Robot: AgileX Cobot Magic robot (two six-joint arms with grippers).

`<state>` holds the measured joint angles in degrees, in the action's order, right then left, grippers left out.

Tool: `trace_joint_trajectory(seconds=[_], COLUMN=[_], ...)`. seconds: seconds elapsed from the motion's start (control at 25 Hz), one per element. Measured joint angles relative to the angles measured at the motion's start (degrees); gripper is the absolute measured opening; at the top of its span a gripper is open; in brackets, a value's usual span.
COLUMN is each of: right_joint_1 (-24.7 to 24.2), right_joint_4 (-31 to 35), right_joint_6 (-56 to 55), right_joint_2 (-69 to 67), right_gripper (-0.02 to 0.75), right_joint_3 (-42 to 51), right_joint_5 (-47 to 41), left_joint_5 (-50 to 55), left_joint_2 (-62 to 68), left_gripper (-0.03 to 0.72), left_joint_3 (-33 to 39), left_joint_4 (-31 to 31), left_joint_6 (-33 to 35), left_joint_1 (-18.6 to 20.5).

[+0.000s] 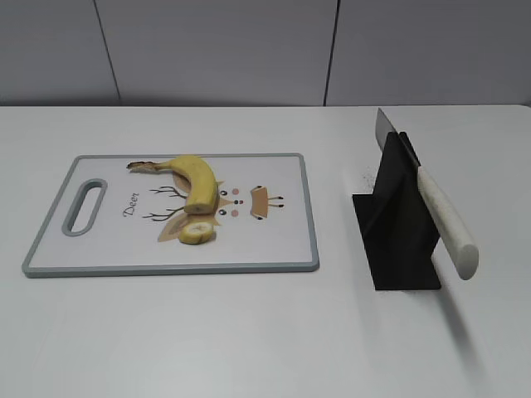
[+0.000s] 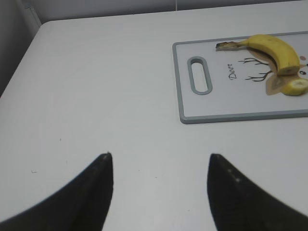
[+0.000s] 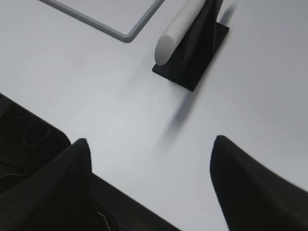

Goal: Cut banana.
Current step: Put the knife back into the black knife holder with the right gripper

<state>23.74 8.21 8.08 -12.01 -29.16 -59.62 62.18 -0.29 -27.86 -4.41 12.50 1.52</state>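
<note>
We see 1 cutting board (image 1: 274, 240), 2 banana bits: 1 big piece (image 1: 195, 178) & 1 small cut piece (image 1: 197, 231). Also 1 knife (image 1: 440, 217), 1 black stand (image 1: 398, 236), 1 table (image 1: 249, 332).

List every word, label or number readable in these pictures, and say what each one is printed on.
"Deer": printed in dark script on the cutting board, between its handle slot and the deer drawing, beside the banana; it reads in both the exterior and left wrist views.
No other text: the knife and its black stand show no readable marking.
</note>
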Motion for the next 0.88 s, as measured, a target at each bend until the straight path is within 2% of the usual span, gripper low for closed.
trace_joint_trajectory(seconds=[0.6, 0.88], right_joint_1=[-0.68, -8.65], right_joint_4=[0.25, 1.54], right_joint_6=[-0.05, 0.0], right_joint_2=[12.3, 12.37], right_gripper=[0.589, 0.588], right_joint_3=[0.0, 0.0], right_joint_5=[-0.18, -0.18], left_joint_5=[0.0, 0.0], left_joint_2=[0.0, 0.0], left_gripper=[0.591, 0.591], left_joint_3=[0.0, 0.0], left_joint_4=[0.0, 0.0], left_joint_6=[0.03, 0.03], left_joint_1=[0.0, 0.0])
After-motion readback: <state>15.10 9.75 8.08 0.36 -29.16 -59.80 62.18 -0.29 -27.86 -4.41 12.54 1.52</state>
